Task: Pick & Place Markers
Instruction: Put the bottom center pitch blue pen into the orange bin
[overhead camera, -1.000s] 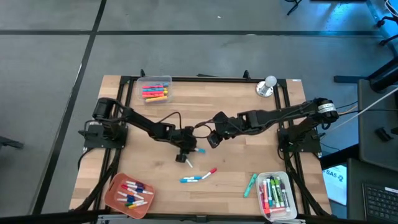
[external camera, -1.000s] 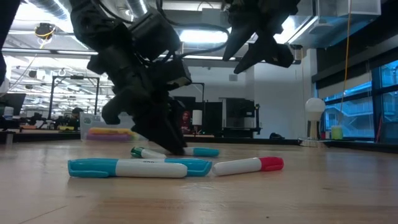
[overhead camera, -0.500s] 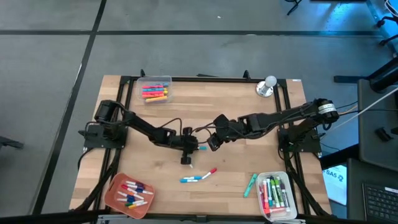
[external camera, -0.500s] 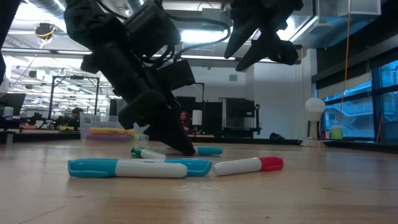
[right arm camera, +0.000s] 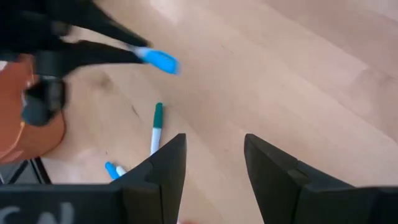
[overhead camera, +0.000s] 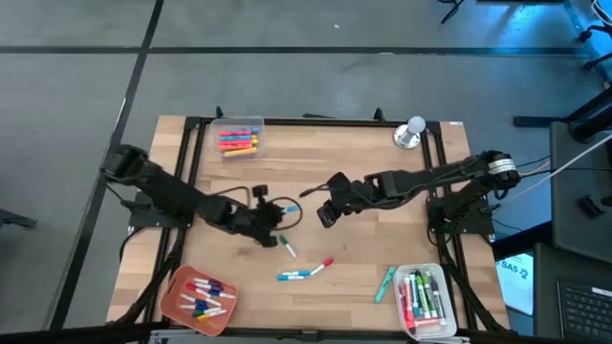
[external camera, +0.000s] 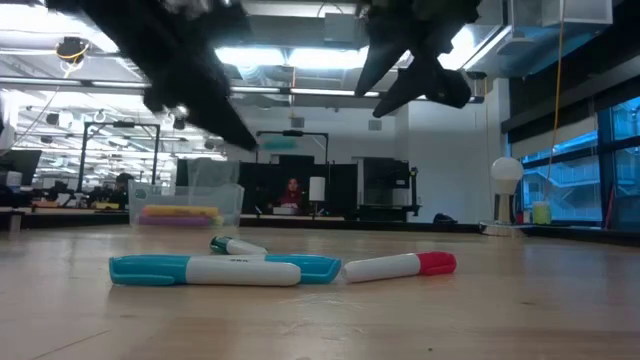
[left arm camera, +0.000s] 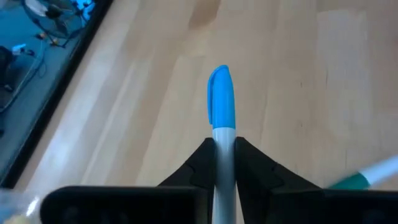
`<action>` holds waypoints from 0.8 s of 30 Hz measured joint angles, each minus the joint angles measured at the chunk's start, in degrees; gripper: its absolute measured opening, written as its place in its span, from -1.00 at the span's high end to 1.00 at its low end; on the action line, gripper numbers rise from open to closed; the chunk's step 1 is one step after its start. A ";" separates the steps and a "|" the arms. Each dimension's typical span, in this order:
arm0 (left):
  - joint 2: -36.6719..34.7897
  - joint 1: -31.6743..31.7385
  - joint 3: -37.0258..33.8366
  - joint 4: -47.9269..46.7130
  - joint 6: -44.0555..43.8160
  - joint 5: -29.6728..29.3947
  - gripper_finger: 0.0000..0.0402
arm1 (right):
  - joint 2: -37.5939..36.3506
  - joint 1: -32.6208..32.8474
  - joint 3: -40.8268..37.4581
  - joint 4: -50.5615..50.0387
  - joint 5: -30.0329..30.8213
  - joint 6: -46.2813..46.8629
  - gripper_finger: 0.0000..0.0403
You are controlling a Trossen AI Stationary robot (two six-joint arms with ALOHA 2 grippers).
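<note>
My left gripper (overhead camera: 279,213) (left arm camera: 224,149) is shut on a white marker with a blue cap (left arm camera: 221,102), raised above the table's middle; in the low view its cap (external camera: 276,143) hangs high over the wood. My right gripper (overhead camera: 324,216) (right arm camera: 213,163) hovers open just right of it, touching nothing. A green-capped marker (overhead camera: 287,247) (right arm camera: 155,126), a blue marker (overhead camera: 295,275) (external camera: 215,269) and a red-capped marker (overhead camera: 323,265) (external camera: 398,265) lie flat on the table nearer the near edge. Green highlighters (overhead camera: 385,283) lie further right. My left gripper pinches the marker's white barrel (left arm camera: 223,140) between its two fingers, just behind the blue cap. The fingers lie along the marker, and the capped end sticks out past the fingertips. The marker is lifted clear of the table, roughly level.
An orange tray (overhead camera: 182,283) with markers sits at the near left. A clear bin (overhead camera: 260,122) with bright markers stands at the far edge, another bin (overhead camera: 402,274) at the near right. A white globe on a silver base (overhead camera: 411,132) is at the far right. Bare wood lies between them.
My left gripper has risen from the table with the blue-capped marker and drawn back toward the table's left; its arm has swung out leftward. The marker has gone from lying on the wood to lifted clear. The green-capped marker stayed where it was. My right gripper has kept nearly still.
</note>
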 joint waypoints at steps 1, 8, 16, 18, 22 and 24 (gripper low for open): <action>-2.00 -0.37 0.00 -2.35 -0.95 -0.35 0.81 | 0.00 -0.35 0.00 0.12 0.02 -0.05 0.19; -14.33 -4.46 0.04 -15.75 -6.35 6.22 0.83 | 0.00 -2.36 0.00 3.35 -3.68 -2.85 0.19; -20.03 -12.71 -0.80 -19.99 -17.73 34.73 0.81 | 0.00 -3.17 0.00 5.01 -4.32 -4.08 0.19; -19.45 -16.56 -3.13 -18.09 -20.92 38.22 0.83 | 0.00 -3.17 0.00 5.29 -4.70 -4.13 0.19; -18.89 -24.70 -5.49 -14.46 -26.84 39.48 0.81 | 0.00 -3.13 0.00 5.27 -4.79 -3.48 0.19; -18.91 -27.69 -5.46 -12.17 -31.19 39.54 0.80 | 0.00 -2.92 0.00 5.27 -5.56 -2.33 0.19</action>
